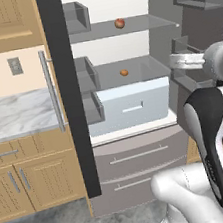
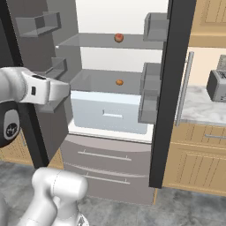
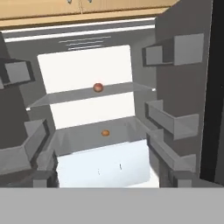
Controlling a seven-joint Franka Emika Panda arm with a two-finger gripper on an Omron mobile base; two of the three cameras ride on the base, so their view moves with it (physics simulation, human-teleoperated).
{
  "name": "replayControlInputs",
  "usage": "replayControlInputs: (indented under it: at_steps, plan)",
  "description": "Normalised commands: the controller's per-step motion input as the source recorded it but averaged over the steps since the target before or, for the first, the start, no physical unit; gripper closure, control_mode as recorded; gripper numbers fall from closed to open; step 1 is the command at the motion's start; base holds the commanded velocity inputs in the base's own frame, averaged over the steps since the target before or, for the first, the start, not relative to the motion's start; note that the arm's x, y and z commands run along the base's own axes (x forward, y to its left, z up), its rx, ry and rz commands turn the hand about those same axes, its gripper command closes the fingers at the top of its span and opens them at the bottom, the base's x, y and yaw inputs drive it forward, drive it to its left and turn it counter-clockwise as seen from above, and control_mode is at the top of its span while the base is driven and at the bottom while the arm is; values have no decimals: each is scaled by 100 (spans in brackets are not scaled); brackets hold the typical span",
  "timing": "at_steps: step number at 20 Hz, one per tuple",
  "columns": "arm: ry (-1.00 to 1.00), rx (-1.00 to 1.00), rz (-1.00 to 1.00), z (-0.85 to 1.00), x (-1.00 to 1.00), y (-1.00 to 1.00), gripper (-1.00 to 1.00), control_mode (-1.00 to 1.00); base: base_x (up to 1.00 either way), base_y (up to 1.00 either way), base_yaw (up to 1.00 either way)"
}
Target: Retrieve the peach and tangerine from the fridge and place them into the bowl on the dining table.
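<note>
The fridge (image 1: 135, 155) stands with both doors swung wide. A reddish-pink peach (image 1: 119, 23) (image 2: 118, 38) (image 3: 98, 87) rests on the upper grey shelf. One shelf down, above the pale blue drawer (image 1: 133, 105), lies the bright orange tangerine (image 1: 124, 72) (image 2: 119, 82) (image 3: 105, 133). My gripper (image 1: 175, 62) (image 2: 66, 91) hovers outside the fridge at the level of the lower shelf, pointing inward, open and holding nothing, well short of both fruits. The bowl and the dining table are out of view.
Each open door (image 1: 67, 90) (image 2: 174, 88) carries grey bins and flanks the opening. A marble counter (image 1: 13, 115) over wooden cabinets lies to the left; another counter with a toaster (image 2: 217, 86) lies to the right. Two steel drawers (image 2: 103, 159) sit below.
</note>
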Motion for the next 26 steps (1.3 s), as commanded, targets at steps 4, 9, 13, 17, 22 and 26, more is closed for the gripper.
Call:
replayControlInputs:
  at_steps: [4,9,13,17,22,26]
  plan:
    - [-18,-5,-13,-1,-18,-17,-100,-100,0,0,0]
    - [0,0,0,0,0,0,-100,100,6,-58,-2]
    - [0,0,0,0,0,0,-100,100,49,-33,4]
    - [0,0,0,0,0,0,-100,100,94,-3,10]
    - [0,0,0,0,0,0,-100,100,97,35,2]
    - [0,0,0,0,0,0,-100,100,94,3,0]
